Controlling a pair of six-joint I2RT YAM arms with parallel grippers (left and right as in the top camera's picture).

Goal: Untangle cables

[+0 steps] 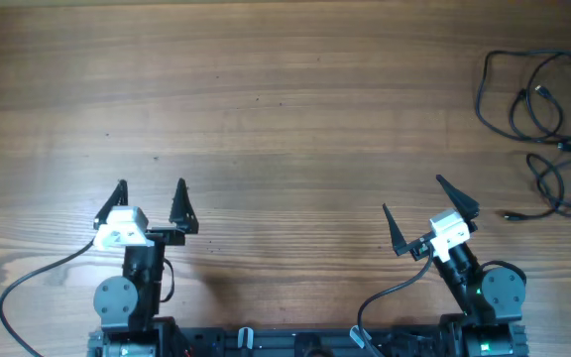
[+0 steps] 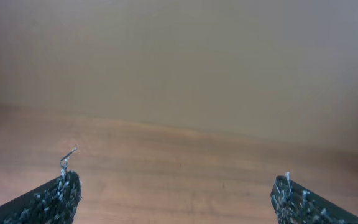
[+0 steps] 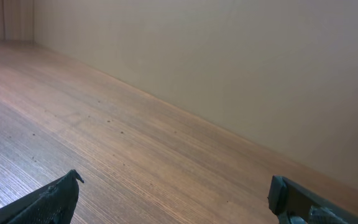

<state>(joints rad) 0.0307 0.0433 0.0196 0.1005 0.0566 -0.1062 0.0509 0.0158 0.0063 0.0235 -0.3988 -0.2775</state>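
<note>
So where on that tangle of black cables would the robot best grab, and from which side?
Probably the loose tail ending in a small plug at the near edge of the cables. It lies flat, clear of the loops, so pulling it should drag little else. The open right gripper is nearest; it would come down from above, jaws straddling the cord just behind the plug.

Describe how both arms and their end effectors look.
The left arm and right arm match: black links, round grey joints, a white wrist block. The left end effector and right end effector each have two black, pointed fingers with rough-textured pads. A thick black cable loops out from each arm.
</note>
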